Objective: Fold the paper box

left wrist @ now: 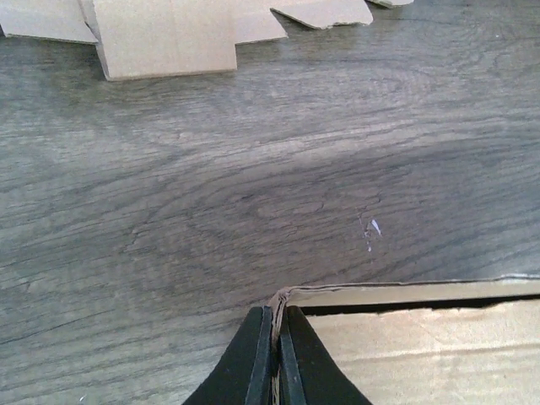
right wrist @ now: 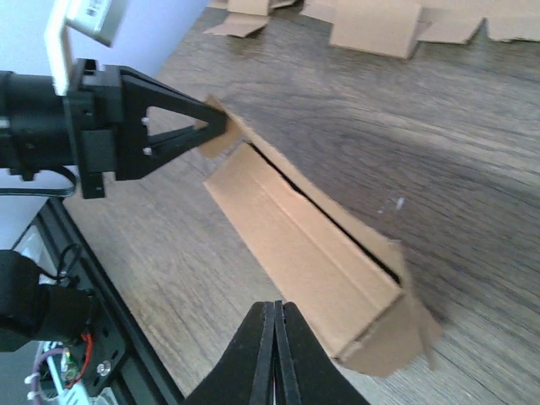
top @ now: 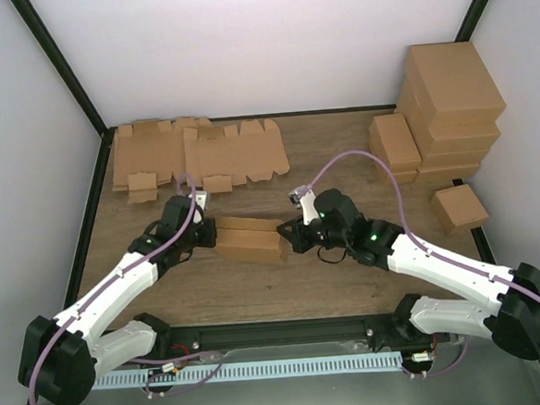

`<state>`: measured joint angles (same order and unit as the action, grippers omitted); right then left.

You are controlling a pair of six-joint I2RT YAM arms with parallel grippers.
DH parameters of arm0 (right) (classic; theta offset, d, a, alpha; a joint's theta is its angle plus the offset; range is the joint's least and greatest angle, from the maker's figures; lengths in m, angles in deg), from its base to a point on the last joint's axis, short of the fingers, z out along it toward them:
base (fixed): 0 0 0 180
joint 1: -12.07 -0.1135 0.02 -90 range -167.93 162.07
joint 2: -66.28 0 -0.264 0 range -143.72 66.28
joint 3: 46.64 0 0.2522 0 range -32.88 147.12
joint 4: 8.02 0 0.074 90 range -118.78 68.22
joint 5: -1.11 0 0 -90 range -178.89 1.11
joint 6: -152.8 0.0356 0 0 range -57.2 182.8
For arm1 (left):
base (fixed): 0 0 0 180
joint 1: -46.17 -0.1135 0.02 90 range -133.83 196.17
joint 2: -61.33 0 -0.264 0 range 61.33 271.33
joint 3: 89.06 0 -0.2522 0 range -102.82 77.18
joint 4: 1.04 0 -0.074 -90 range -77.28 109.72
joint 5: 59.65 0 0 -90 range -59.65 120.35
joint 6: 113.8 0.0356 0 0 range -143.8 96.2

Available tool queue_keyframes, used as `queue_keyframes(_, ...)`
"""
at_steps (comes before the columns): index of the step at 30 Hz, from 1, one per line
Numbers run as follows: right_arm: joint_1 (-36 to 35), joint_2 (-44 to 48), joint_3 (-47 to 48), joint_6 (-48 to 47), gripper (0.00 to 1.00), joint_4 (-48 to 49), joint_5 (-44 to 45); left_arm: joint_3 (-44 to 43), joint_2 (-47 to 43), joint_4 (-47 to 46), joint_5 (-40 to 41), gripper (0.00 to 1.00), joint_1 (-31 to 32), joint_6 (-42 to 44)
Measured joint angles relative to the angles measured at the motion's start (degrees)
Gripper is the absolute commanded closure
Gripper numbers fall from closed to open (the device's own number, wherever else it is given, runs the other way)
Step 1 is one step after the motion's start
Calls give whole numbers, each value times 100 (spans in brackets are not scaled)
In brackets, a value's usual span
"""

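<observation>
Two grippers flanked the paper box (top: pixel 251 242) at the middle of the table (top: pixel 350 285): the left gripper (left wrist: pixel 275 319) was clamped on its end flap, the right gripper (right wrist: pixel 276 310) closed at the opposite end, on card or not we couldn't tell. We judged it light, thin, easily creased; flap edges suited pinching

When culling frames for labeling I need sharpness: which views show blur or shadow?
Top external: evenly lit, sharp. Left wrist: a broad shadow band crosses the table. Right wrist: the paper box is crisp, the far flat cutouts softer.
</observation>
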<state>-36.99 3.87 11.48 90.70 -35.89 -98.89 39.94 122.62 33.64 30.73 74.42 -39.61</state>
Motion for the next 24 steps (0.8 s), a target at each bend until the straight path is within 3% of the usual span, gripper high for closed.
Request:
queue_keyframes(17, -435, -1084, -109, -90, 99, 1174, -164, 13, -55, 107, -651, 94, -4, -424)
queue_keyframes(22, -435, -1252, -229, -85, 99, 1329, 332, 17, -57, 151, -695, 94, -4, -463)
queue_keyframes(24, -433, -1248, -229, -83, 92, 1327, 688, -7, -35, 177, -706, 93, -4, -433)
